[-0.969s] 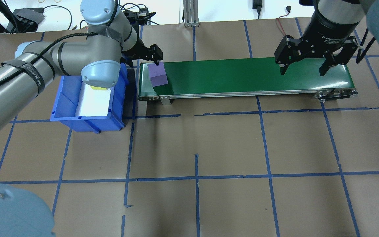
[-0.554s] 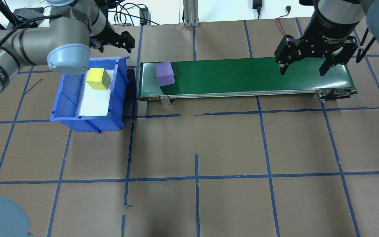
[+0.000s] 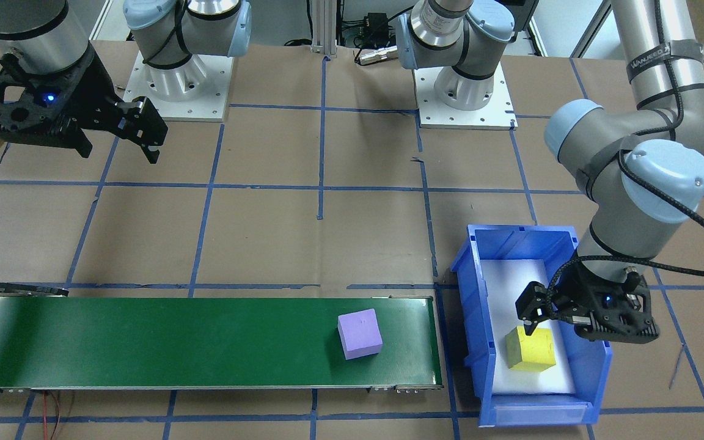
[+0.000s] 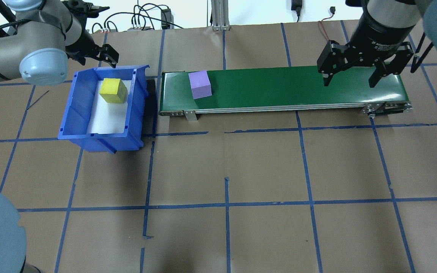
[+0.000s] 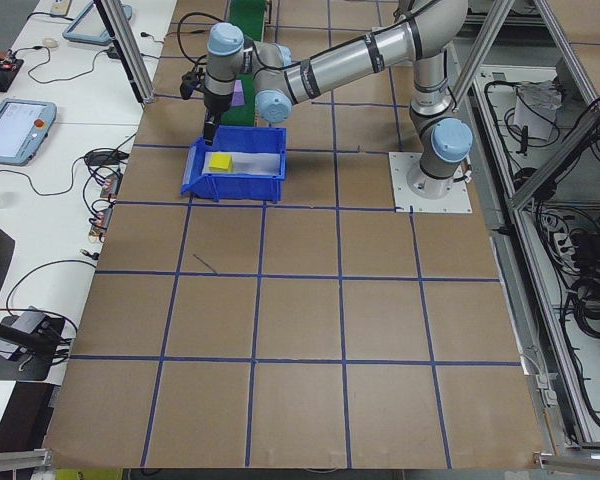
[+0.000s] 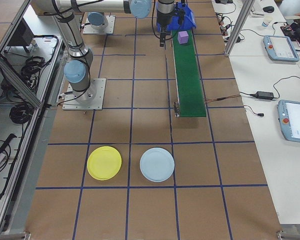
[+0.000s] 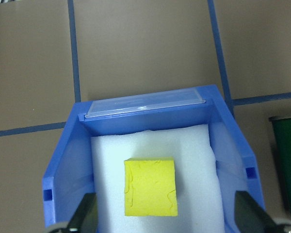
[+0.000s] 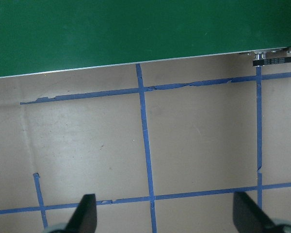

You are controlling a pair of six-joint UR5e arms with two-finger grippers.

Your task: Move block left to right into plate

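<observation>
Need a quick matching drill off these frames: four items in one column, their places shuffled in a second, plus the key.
Things:
1. purple block
2. yellow block
3. right gripper
4. yellow plate

Places:
A. in the blue bin, on white foam
B. open, above the bare table beside the belt
C. on the green conveyor belt, near the bin end
D. on the table beside a light blue plate

Pairs: 1-C, 2-A, 3-B, 4-D

The counter (image 4: 264, 163) is brown with blue tape lines (image 4: 227, 204). White desks (image 6: 270, 100) with cables (image 6: 290, 80) stand beside it.
</observation>
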